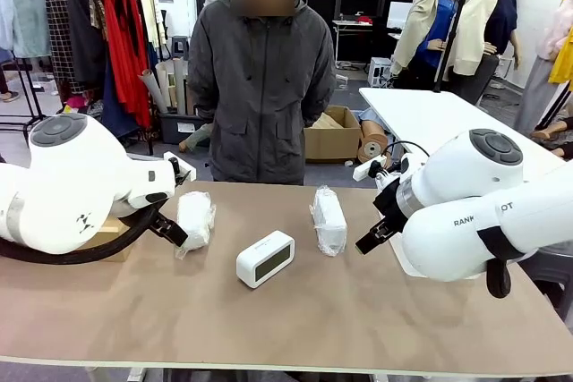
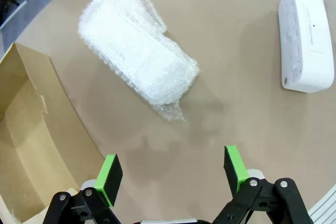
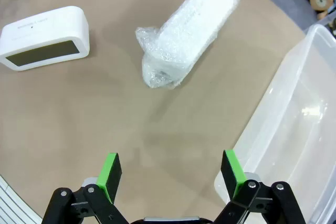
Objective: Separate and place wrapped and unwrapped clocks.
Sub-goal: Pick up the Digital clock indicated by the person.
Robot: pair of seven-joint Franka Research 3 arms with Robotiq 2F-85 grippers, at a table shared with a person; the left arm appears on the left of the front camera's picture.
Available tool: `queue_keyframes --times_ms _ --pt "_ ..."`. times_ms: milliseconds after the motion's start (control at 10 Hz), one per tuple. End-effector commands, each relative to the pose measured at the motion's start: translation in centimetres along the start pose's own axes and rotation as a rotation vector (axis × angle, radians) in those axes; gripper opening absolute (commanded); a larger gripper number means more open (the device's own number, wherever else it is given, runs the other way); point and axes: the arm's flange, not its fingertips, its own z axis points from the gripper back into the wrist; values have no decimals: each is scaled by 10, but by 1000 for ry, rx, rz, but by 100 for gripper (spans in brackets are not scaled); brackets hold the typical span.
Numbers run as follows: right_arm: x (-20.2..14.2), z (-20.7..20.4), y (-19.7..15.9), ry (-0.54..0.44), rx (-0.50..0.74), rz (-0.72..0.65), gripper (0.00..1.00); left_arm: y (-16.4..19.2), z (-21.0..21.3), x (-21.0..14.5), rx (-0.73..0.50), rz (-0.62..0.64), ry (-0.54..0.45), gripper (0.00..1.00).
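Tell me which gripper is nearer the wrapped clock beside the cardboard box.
Left. The left gripper hangs open right beside that wrapped clock; the right gripper is across the table, beyond the bare clock, near the clear tub.

Cardboard box [image 2: 23, 145] cut by edge; bundle [image 1: 197, 216] perhaps partly behind left arm [image 1: 72, 185].

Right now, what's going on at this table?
Nothing is held yet. Both grippers are open above the table. The left gripper hangs short of one wrapped clock, with a cardboard box beside it. The right gripper hangs short of the other wrapped clock, next to a clear tub. The bare clock sits between the two bundles. A person stands at the far side.
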Motion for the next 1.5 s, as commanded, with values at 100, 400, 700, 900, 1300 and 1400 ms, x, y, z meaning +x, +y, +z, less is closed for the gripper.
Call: queue_keyframes --times_ms 100,400,700,900,1300,1400 --pt "0 0 0 0 0 0 100 1 0 0 0 1 0 100" --pt "0 0 0 0 0 0 100 1 0 0 0 1 0 100" --pt "0 0 0 0 0 0 100 1 0 0 0 1 0 100" --pt "0 0 0 0 0 0 100 1 0 0 0 1 0 100" --pt "0 0 0 0 0 0 100 1 0 0 0 1 0 100" --pt "0 0 0 0 0 0 100 1 0 0 0 1 0 100"
